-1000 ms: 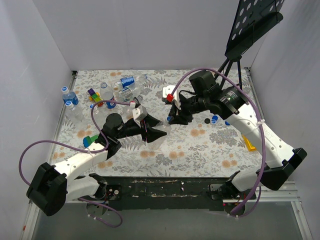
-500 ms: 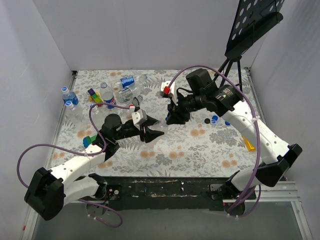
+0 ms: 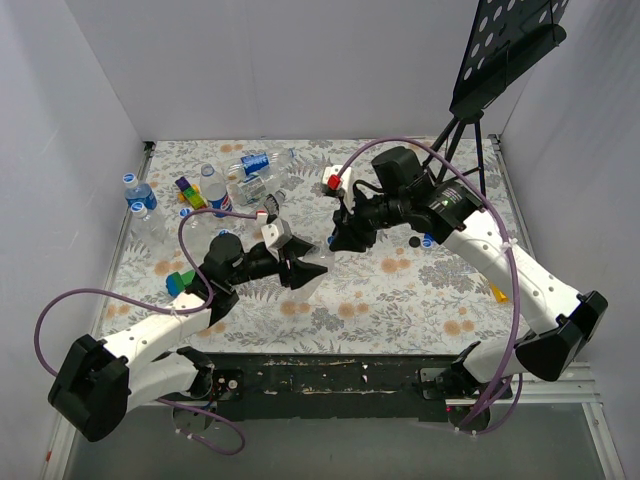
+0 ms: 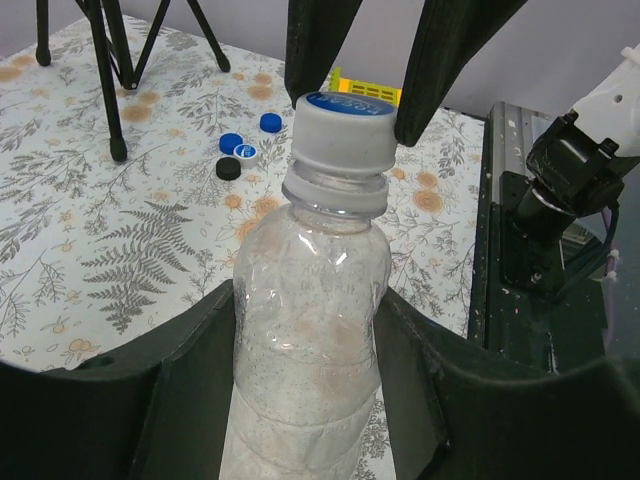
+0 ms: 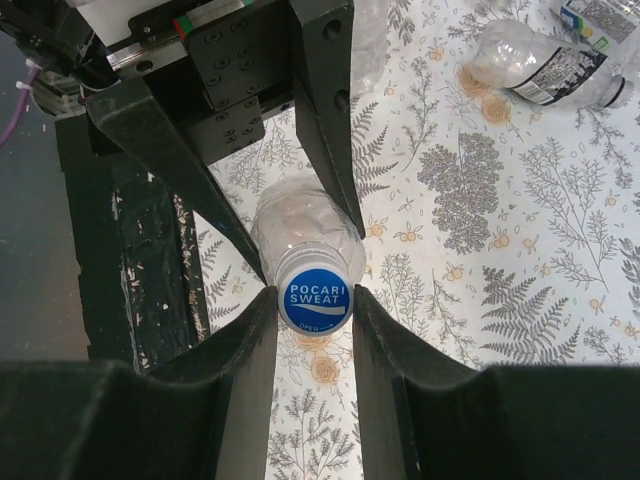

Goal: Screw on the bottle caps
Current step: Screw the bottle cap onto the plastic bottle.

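- Moved closer together since before, left gripper point(image 4: 308, 300) is clamping the clear bottle point(image 4: 305, 400) at frame centre.
- Right gripper point(image 5: 314, 290) is pinching the Pocari Sweat cap point(image 5: 314, 302) on it; tightening is probably starting.

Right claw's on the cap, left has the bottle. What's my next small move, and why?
Probably twist the right claw clockwise a part-turn without loosening its pinch. Its fingers close on the blue cap, which sits square on the neck of the bottle that the left claw clamps by its body. Whether the threads have caught cannot be seen, so turn gently.
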You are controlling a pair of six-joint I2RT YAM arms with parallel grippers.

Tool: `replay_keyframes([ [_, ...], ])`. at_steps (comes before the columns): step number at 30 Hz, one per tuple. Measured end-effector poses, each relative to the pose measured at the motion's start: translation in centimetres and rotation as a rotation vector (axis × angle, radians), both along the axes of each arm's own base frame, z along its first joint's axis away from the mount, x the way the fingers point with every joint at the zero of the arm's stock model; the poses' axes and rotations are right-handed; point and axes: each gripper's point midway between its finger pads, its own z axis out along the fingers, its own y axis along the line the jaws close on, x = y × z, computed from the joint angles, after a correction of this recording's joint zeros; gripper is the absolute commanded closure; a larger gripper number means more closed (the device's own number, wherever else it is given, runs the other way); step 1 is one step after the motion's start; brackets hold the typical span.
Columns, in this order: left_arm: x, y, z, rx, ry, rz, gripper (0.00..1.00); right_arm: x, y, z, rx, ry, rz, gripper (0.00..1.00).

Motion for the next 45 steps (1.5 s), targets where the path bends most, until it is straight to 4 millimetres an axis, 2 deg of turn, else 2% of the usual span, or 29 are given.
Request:
replay_keyframes([
  [8, 0.1, -0.2, 0.7, -0.049, 0.067, 0.013, 0.81, 0.4, 0.1, 0.8, 0.033, -0.066, 0.007, 0.88],
  [21, -0.6, -0.4, 0.2, -0.070, 0.072, -0.030, 0.80, 0.0, 0.1, 0.4, 0.018, -0.086, 0.054, 0.91],
  [25, 0.1, 0.0, 0.4, -0.070, 0.035, 0.022, 0.80, 0.6, 0.4, 0.5, 0.031, -0.051, -0.022, 0.92],
  [29, 0.5, 0.8, -0.3, -0.058, 0.004, 0.084, 0.80, 0.6, 1.1, -0.3, 0.038, -0.012, -0.136, 0.93],
  [34, 1.0, 1.4, -0.9, -0.050, -0.015, 0.160, 0.80, 1.2, 1.8, -0.9, 0.036, 0.039, -0.342, 0.94],
  [35, 1.2, 1.5, -0.9, -0.049, -0.018, 0.173, 0.80, 1.3, 1.8, -1.0, 0.040, 0.048, -0.383, 0.97],
  [38, 1.5, 1.6, -1.2, -0.045, -0.025, 0.204, 0.81, 1.6, 1.9, -1.2, 0.066, 0.081, -0.480, 0.99],
  [45, 1.9, 1.8, -1.1, -0.035, -0.046, 0.242, 0.81, 1.8, 1.7, -1.2, 0.109, 0.130, -0.586, 0.99],
])
